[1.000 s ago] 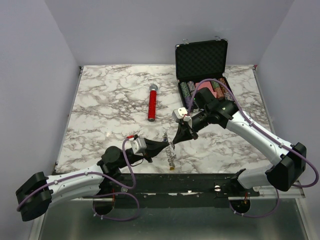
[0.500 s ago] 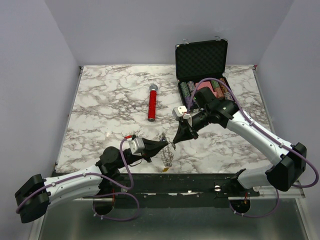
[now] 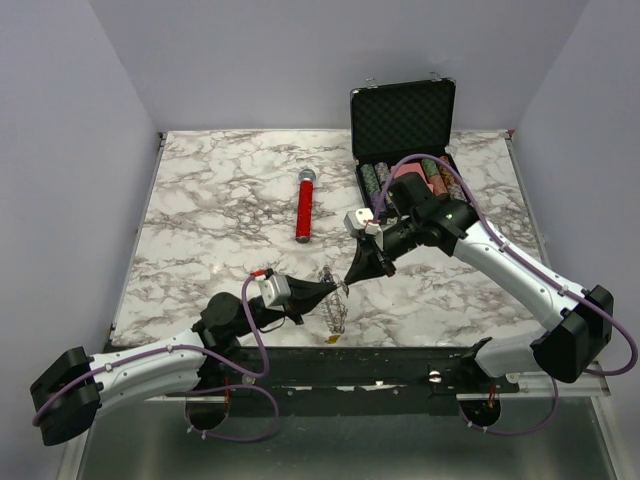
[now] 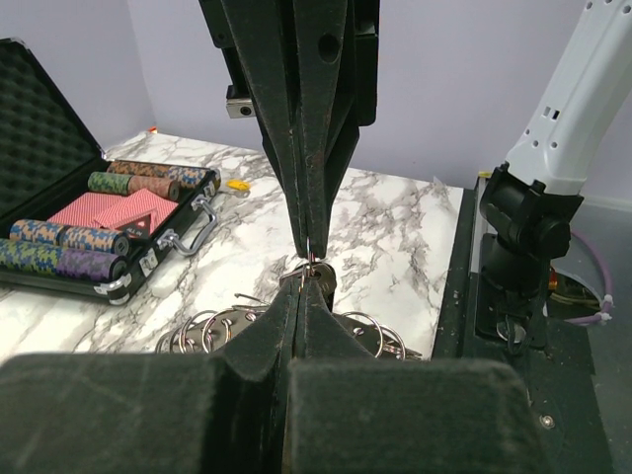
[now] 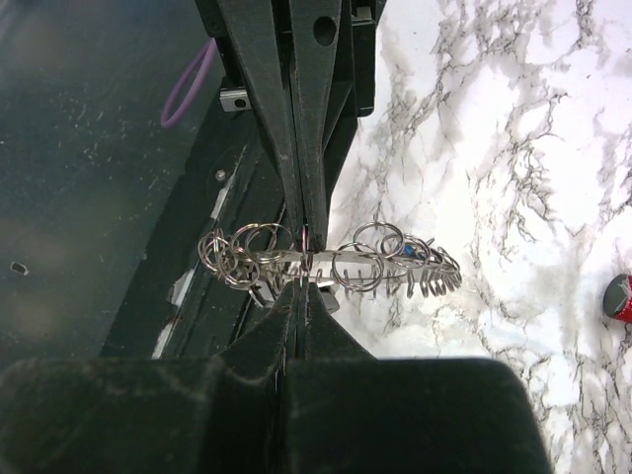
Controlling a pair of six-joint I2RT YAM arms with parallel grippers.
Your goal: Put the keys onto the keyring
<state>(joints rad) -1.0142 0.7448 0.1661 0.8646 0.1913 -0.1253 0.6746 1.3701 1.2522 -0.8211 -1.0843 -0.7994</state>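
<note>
The keyring (image 3: 335,312), a jagged grey loop strung with several small split rings and ending in a yellow tag (image 3: 330,338), hangs over the table's near edge. My left gripper (image 3: 339,290) is shut on it; it also shows in the left wrist view (image 4: 301,286). My right gripper (image 3: 348,282) meets it tip to tip from above, shut on a thin key with a dark head (image 4: 322,278). In the right wrist view the keyring (image 5: 395,267) runs crosswise between both tips, my right gripper (image 5: 301,288) below it. A blue key head (image 5: 406,253) shows among the rings.
A red-handled microphone (image 3: 304,206) lies mid-table. An open black case (image 3: 404,120) with poker chips (image 3: 378,180) and cards stands at the back right, behind the right arm. The black front rail (image 3: 400,360) runs just below the grippers.
The keyring hung straight down a second ago; now it hangs slightly further to the left, the yellow tag with it. The left arm has barely moved. Both grippers stay shut.
</note>
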